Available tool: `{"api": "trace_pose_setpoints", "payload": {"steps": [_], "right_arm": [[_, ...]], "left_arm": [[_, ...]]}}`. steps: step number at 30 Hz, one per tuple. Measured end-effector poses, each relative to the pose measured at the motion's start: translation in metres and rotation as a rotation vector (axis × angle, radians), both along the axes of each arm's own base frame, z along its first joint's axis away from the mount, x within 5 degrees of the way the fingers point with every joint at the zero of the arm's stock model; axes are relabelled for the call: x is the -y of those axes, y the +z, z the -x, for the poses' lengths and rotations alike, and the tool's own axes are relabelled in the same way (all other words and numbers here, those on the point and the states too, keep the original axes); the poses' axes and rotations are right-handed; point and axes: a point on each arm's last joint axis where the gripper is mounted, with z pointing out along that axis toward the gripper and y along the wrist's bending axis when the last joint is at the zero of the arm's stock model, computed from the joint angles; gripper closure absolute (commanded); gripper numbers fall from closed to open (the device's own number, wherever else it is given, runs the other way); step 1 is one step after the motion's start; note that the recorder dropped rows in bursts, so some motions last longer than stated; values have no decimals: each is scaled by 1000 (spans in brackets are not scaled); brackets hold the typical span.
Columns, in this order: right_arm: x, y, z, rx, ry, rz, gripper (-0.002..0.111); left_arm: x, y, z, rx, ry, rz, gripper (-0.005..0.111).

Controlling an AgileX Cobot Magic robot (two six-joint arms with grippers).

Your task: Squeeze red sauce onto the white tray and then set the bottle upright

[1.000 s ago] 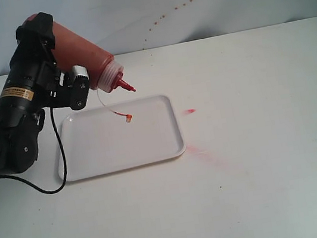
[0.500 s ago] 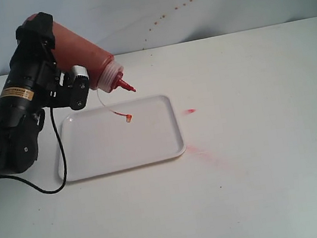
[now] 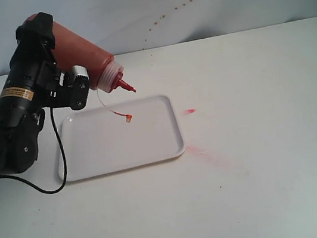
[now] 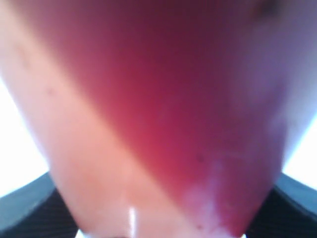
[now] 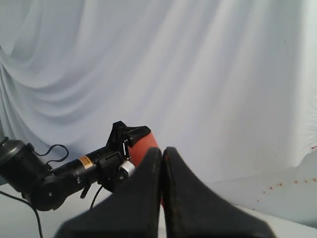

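Right pincer, clenched, is withdrawing; left pincer is holding bottle tilted over white tray; firmer squeezing is needed next

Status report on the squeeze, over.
Left gripper shut on tilted bottle, nozzle toward white tray. Right gripper shut, away. Small drop on tray; nothing blocking.

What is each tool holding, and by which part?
The left tool grips the bottle around its cylindrical body, nozzle tilted downward. The right tool is shut and holds nothing.
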Motion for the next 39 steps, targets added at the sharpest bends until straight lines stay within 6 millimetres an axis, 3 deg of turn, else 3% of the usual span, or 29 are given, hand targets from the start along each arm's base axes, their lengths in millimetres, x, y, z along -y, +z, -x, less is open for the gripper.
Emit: {"api": "trace_pose_setpoints", "payload": {"steps": [10,19,28,39], "right_arm": [[-11,41,-19,15,-18,36,108],[-48,54,-77,-68,-9,173,108],[-87,33,-146,-223,-25,324,108],[-125,-23,-208,-322,1,511,108]], "left_arm": [[0,0,0,0,0,0,107],[0,0,0,0,0,0,107],[0,0,0,0,0,0,107],[0,0,0,0,0,0,107]]}}
